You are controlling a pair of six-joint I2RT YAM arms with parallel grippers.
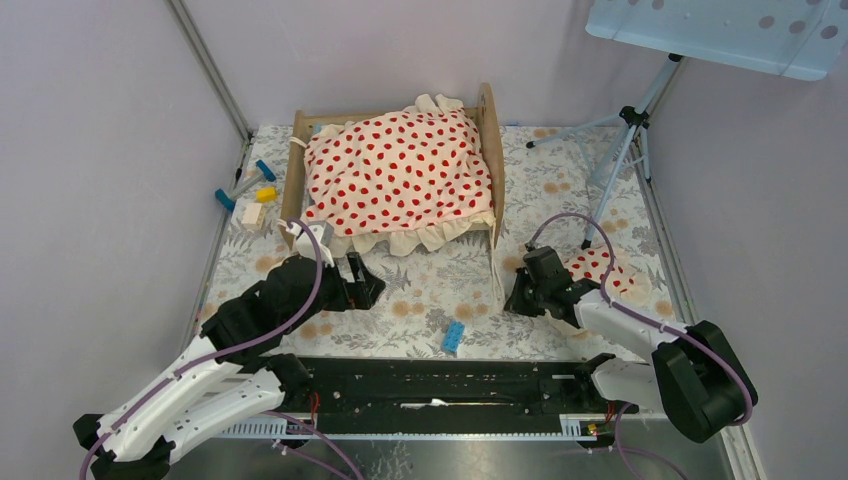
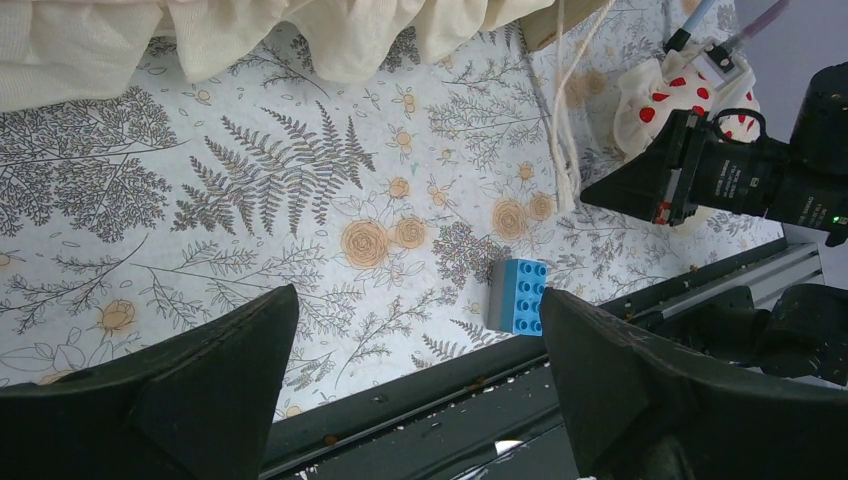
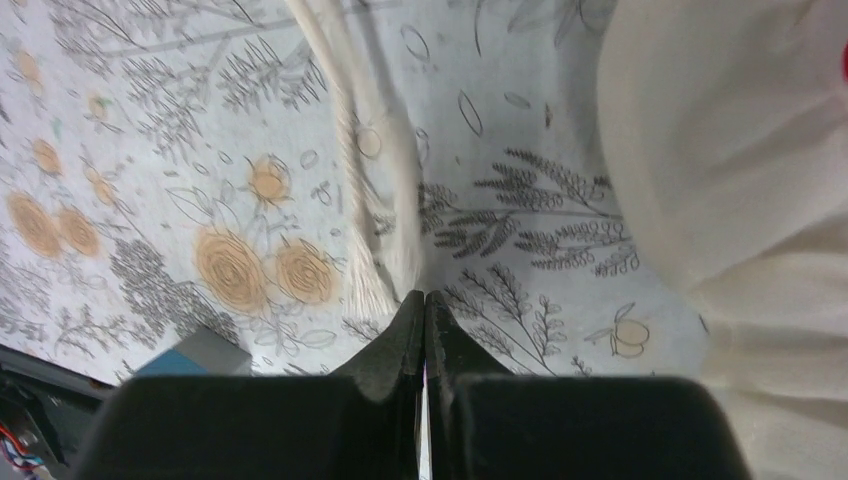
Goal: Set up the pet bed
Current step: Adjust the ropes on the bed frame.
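Spread wide and empty at the left hand (image 1: 362,282), pet bed (image 1: 489,150) just ahead; pressed closed on nothing at the right hand (image 1: 520,296), pillow (image 1: 598,264) beside it. Danger of snagging the cord (image 3: 349,200) just before that hand and dragging the bed.

Small wooden pet bed at the far side of the bench (image 1: 420,300).
The pet bed (image 1: 489,140) stands upright toward 12 o'clock. It is light wood, with end boards at its 9 and 3 o'clock ends. A cream, red-dotted blanket (image 1: 400,170) covers its top, and the ruffled hem hangs over the 6 o'clock side.
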